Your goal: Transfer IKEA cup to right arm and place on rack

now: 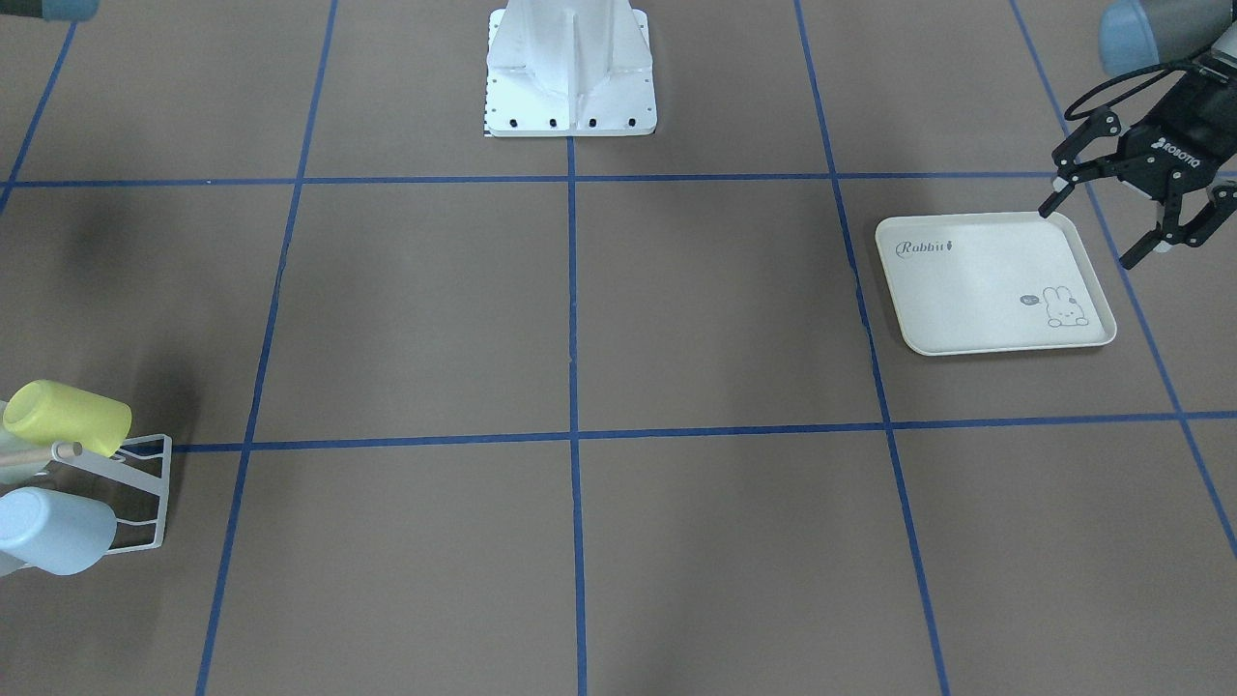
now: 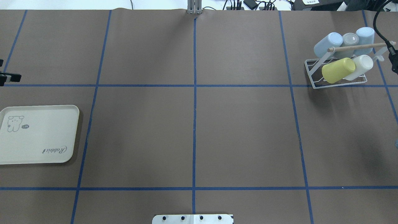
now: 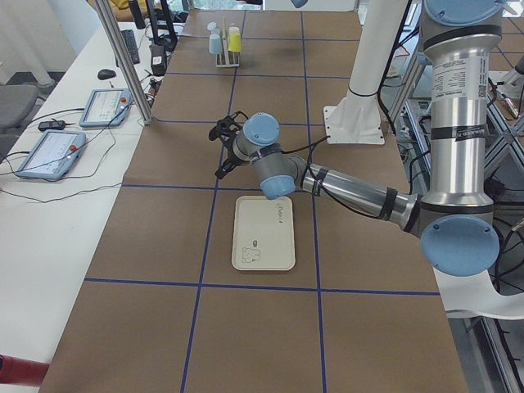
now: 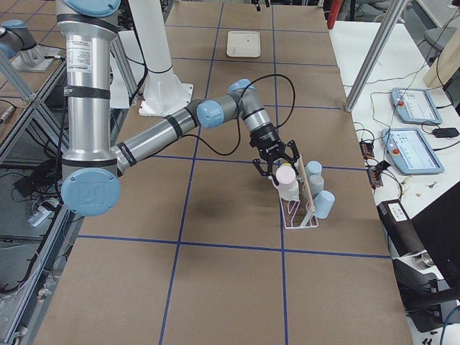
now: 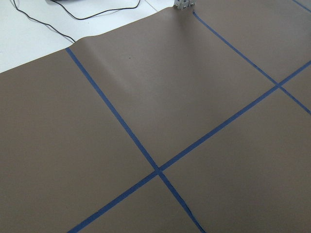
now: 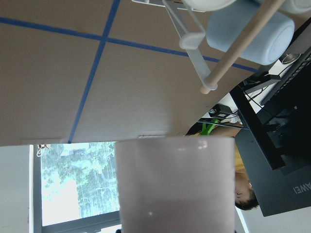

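Note:
In the exterior right view my right gripper (image 4: 276,164) hangs just above the rack (image 4: 298,218), shut on a pale pinkish IKEA cup (image 4: 285,175). That cup (image 6: 175,184) fills the lower middle of the right wrist view, close to the rack's wooden dowel (image 6: 233,58) and hook end (image 6: 190,41). The white wire rack (image 2: 339,86) holds a yellow cup (image 2: 337,70), a white cup (image 2: 362,65) and several pale blue and grey ones. Far from it, my left gripper (image 1: 1087,235) is open and empty over a corner of the rabbit tray (image 1: 976,290).
The cream tray (image 2: 40,133) lies bare on the left side of the brown, blue-taped table. The white robot pedestal (image 1: 570,68) stands at mid table edge. Tablets and cables lie on the side table (image 4: 413,129). A person (image 6: 243,191) shows behind the cup.

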Controlling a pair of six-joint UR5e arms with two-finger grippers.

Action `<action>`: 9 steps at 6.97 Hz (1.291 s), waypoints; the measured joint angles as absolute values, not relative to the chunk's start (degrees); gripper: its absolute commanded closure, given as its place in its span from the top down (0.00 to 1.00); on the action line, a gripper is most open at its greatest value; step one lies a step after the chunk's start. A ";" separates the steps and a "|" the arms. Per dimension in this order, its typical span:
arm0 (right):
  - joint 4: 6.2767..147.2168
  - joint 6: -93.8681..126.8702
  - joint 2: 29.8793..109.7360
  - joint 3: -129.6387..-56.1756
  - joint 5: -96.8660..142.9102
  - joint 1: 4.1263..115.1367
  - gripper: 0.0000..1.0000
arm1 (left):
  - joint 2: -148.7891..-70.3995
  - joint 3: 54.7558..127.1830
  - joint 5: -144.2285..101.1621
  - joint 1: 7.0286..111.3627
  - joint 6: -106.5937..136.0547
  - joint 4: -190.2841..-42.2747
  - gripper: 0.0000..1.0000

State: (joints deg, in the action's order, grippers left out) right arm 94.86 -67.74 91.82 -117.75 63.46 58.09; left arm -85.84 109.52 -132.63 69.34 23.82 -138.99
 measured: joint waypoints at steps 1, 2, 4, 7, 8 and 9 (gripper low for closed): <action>91.19 -68.15 91.36 -113.90 61.40 57.16 0.00 | -85.81 109.52 -132.63 69.35 23.82 -139.05 1.00; 89.07 -68.29 90.47 -111.27 59.60 56.00 0.00 | -85.79 109.51 -132.63 69.35 23.82 -139.09 1.00; 87.73 -68.47 88.69 -108.41 54.98 53.50 0.00 | -85.78 109.51 -132.63 69.35 23.84 -139.13 1.00; 85.89 -68.32 87.26 -106.52 50.84 51.22 0.00 | -85.72 109.54 -132.70 69.35 23.96 -139.15 1.00; 84.13 -68.27 87.30 -104.97 50.34 50.90 0.00 | -85.71 109.54 -132.71 69.35 24.00 -139.19 1.00; 82.64 -68.28 87.49 -103.74 50.13 50.76 0.00 | -85.54 109.54 -132.71 69.34 24.07 -139.23 1.00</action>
State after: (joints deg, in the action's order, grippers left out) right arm 82.64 -68.28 87.49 -103.74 50.13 50.76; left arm -85.54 109.54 -132.71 69.34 24.07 -139.23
